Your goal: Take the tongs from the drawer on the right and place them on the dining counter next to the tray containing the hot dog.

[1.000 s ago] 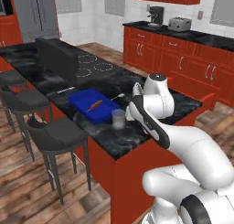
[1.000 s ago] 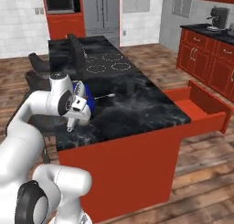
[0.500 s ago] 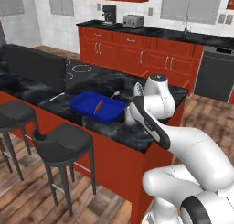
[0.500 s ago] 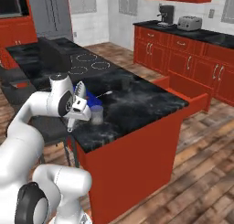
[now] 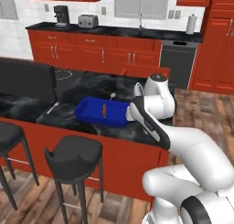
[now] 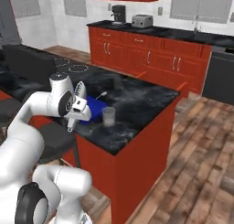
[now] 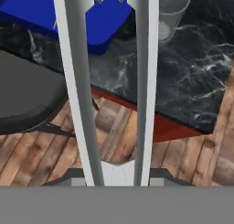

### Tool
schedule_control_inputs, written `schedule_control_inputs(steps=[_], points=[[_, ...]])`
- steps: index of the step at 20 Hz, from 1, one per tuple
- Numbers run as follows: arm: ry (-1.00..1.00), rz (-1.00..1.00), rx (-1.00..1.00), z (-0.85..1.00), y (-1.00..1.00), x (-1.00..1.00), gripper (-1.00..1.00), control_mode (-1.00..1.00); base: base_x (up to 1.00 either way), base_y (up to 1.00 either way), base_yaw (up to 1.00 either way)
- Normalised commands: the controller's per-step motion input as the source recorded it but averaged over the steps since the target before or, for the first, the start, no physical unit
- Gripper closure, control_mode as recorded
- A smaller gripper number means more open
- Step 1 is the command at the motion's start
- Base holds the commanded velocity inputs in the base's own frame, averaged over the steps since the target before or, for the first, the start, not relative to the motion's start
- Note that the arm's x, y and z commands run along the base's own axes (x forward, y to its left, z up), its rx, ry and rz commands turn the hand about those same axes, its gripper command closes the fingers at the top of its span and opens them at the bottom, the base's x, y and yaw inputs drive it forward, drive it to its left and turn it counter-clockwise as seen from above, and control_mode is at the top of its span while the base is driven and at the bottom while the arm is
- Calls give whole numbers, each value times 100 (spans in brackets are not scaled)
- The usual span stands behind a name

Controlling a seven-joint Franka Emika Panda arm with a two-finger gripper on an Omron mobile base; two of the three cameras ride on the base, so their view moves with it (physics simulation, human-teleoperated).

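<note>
Tongs fill the middle of the hand view: two long silver arms run from the bottom straight up, along the direction in which the gripper looks. The jaws are partly closed on them, I judge, though the fingers themselves are hidden behind the metal. Past the tips lie the blue tray, a clear glass and the edge of the dining counter; the wooden floor is below, so the tongs are not yet over the marble.

In the left base view, the tray holds the hot dog. The gripper is at the tray's right end, mostly covered by the arm.

In the right base view, the gripper hangs at the counter's near edge, touching nothing I can see; the tray is half hidden behind it, the glass just beside.
</note>
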Motion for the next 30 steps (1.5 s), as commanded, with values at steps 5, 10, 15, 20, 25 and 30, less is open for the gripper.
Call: schedule_control_inputs(steps=[5, 10, 15, 20, 25, 30], points=[[0, 0, 0, 0, 0, 0, 100, 100, 0, 100, -49], [0, 0, 0, 0, 0, 0, 100, 100, 0, 100, -45], [0, 0, 0, 0, 0, 0, 100, 100, -6, 100, -43], [0, 0, 0, 0, 0, 0, 100, 100, -17, 100, -40], [0, 0, 0, 0, 0, 0, 100, 100, -4, 83, -32], [0, 0, 0, 0, 0, 0, 100, 100, 3, 54, -10]])
